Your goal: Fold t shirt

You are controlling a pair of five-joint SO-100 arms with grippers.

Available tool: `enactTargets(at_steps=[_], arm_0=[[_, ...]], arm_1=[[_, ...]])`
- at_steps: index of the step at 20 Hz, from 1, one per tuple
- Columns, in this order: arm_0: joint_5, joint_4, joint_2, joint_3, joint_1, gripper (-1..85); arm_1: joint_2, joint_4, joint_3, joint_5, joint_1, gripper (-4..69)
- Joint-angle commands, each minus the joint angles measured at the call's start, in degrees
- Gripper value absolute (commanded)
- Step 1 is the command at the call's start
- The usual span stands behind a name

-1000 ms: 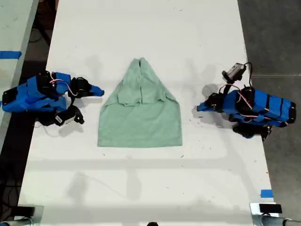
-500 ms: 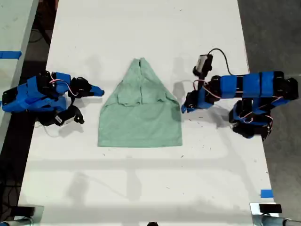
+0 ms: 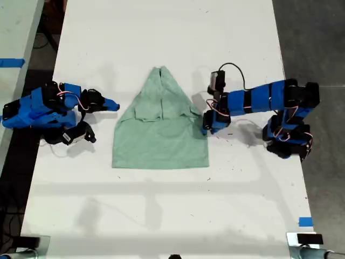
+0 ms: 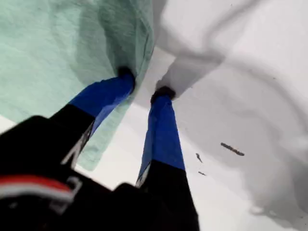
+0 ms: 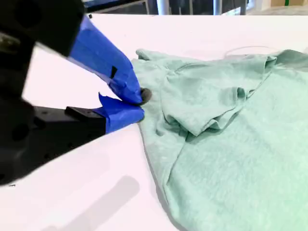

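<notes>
The pale mint-green t shirt [image 3: 161,129] lies flat on the white table [image 3: 161,216], its sleeves folded in so the top tapers to a point. My first gripper [image 3: 206,127] has reached in from the exterior view's right to the shirt's side hem. In the first wrist view the t shirt [image 4: 57,48] edge sits under one finger while the other finger rests on bare table, with my first gripper [image 4: 144,84] open. My second gripper [image 3: 114,105] rests at the exterior view's left, a short way from the cloth. Beside the t shirt [image 5: 231,134], my second gripper [image 5: 140,103] is shut and empty.
Blue tape marks [image 3: 305,222] lie near the table's front corner at the exterior view's right. A second table with blue tape [image 3: 12,62] stands at that view's left. Dark floor borders the table on the right. Small dark specks [image 4: 232,149] lie on the table.
The first arm has stretched out from its folded rest toward the shirt, bringing its gripper to the shirt's side hem. The second arm and the shirt have not moved.
</notes>
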Motion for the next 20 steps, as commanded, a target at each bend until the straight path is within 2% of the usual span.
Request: enactTargets(at_steps=[1,3,4,10,17,20], arm_0=[[0.53,-1.14,0.53,0.26,0.62,-0.1],[0.53,-1.14,0.53,0.26,0.62,-0.1],[0.53,-1.14,0.53,0.26,0.62,-0.1],[0.53,-1.14,0.53,0.26,0.62,-0.1],[0.53,-1.14,0.53,0.26,0.53,-0.1],[0.53,-1.14,0.53,0.26,0.53,-0.1]], arm_1=[[-7.65,-1.76,-2.11,-0.62,1.76,11.8],[-7.03,-1.41,-2.37,-0.62,1.76,8.0],[-7.38,-1.41,-2.29,-0.26,1.93,-0.8],[-6.50,-0.88,-2.20,0.44,1.41,-0.8],[3.34,9.05,-16.52,-1.76,-2.20,-0.8],[4.39,9.76,-23.55,-3.52,-4.13,-0.8]])
